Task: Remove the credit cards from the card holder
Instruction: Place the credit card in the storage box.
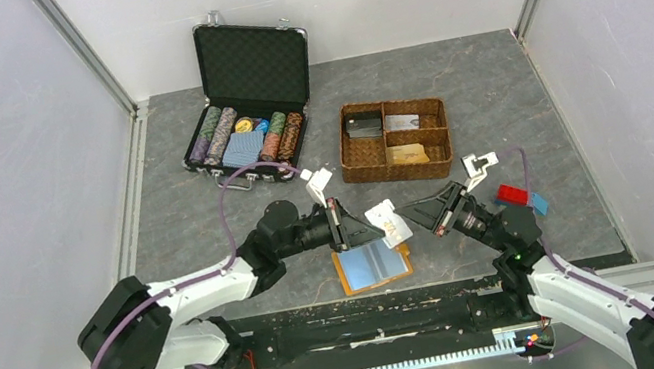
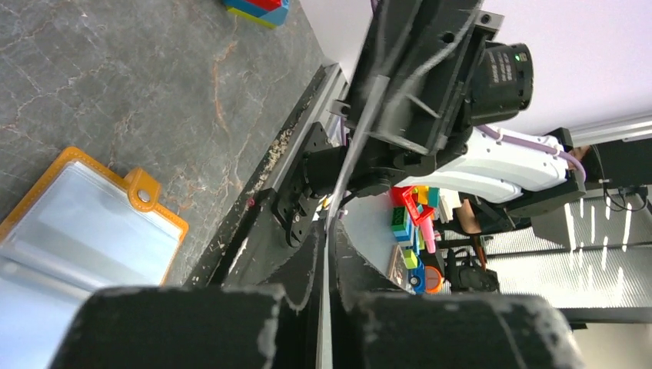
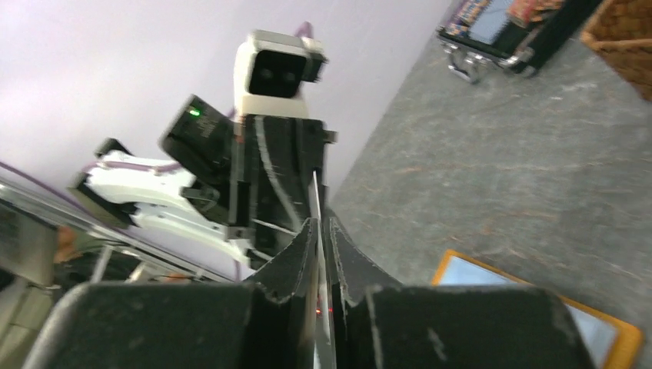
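Top external: left end effector (image 1: pixel 369 229) and right end effector (image 1: pixel 414 218) both clamp one credit card (image 1: pixel 392 225), with the open card holder (image 1: pixel 373 267) beneath them. Judged a handover; next, one side must let go.

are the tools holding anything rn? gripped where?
Yes, one credit card, pinched by both. The left tool is shut on one end and the right tool on the opposite end, above the card holder.

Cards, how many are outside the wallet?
At least 4 cards: one card pinched between the left gripper and right gripper; dark, grey and tan ones in the basket. The wallet may hide more.
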